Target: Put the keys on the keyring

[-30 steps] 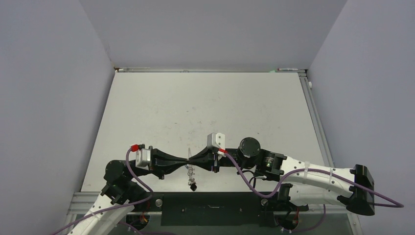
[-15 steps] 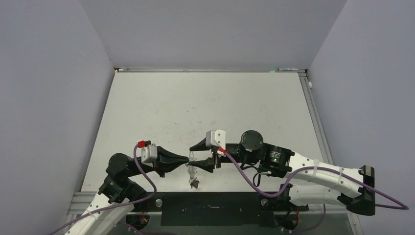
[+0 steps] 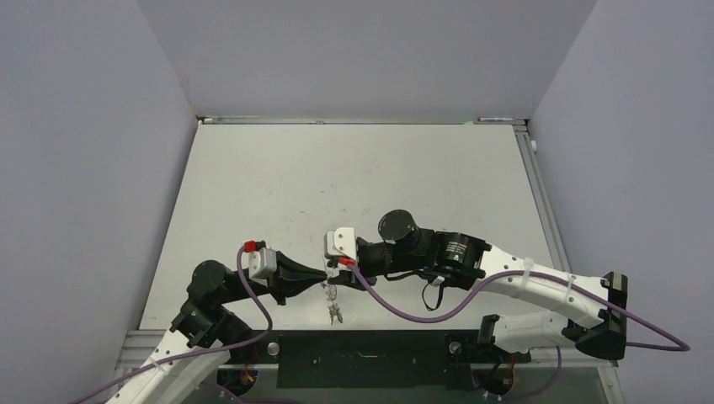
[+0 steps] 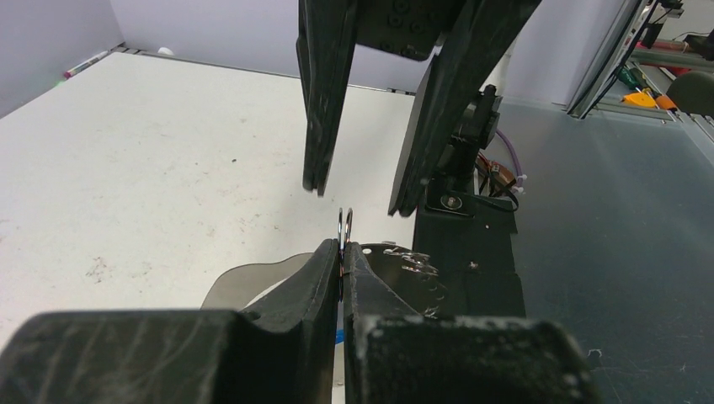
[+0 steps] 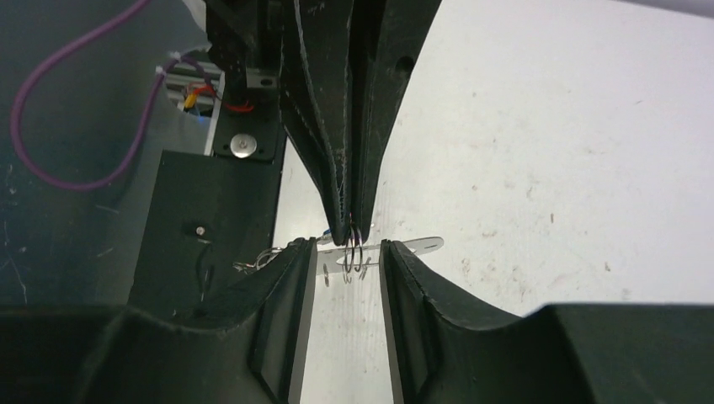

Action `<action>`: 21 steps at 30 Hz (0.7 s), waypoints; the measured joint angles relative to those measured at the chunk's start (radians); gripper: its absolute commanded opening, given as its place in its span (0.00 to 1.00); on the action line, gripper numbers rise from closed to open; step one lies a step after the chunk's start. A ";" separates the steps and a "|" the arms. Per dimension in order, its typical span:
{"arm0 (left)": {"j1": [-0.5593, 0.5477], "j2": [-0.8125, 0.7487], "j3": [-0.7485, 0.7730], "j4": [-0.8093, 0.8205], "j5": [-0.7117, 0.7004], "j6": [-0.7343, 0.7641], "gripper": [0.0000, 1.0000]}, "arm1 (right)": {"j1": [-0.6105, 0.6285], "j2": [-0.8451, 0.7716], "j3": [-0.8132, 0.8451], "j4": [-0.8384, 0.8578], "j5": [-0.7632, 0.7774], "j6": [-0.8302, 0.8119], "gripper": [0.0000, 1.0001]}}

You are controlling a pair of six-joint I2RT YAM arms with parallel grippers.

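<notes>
My left gripper (image 3: 325,274) is shut on a small wire split ring (image 4: 344,224) of the keyring, held well above the table near its front edge. The keyring's flat grey plate (image 4: 253,276) hangs below my fingers; in the right wrist view its slotted face shows. The keys (image 3: 335,315) dangle under it as a small dark bunch, colours unclear. My right gripper (image 3: 335,266) is open, and its fingertips (image 5: 305,246) stand on either side of the left gripper's tip and the ring (image 5: 353,252) without touching it.
The white table (image 3: 354,185) stretches far beyond the grippers. A black bar (image 3: 362,358) and metal rail run along the near edge, right under the hanging keys. Grey walls close in the left, right and back sides.
My right arm has swung left and its wrist has turned; its open jaws now straddle the left gripper's tip. The left gripper has stayed shut on the ring, shifted slightly.
</notes>
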 measured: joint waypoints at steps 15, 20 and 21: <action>-0.011 0.002 0.000 -0.008 -0.007 0.004 0.00 | -0.006 0.050 0.007 -0.069 0.013 -0.036 0.30; -0.014 0.002 0.000 -0.008 -0.011 0.005 0.00 | -0.007 0.050 0.007 -0.056 0.013 -0.037 0.27; -0.015 0.002 0.000 -0.008 -0.013 0.005 0.00 | -0.008 0.050 0.007 -0.055 0.014 -0.037 0.27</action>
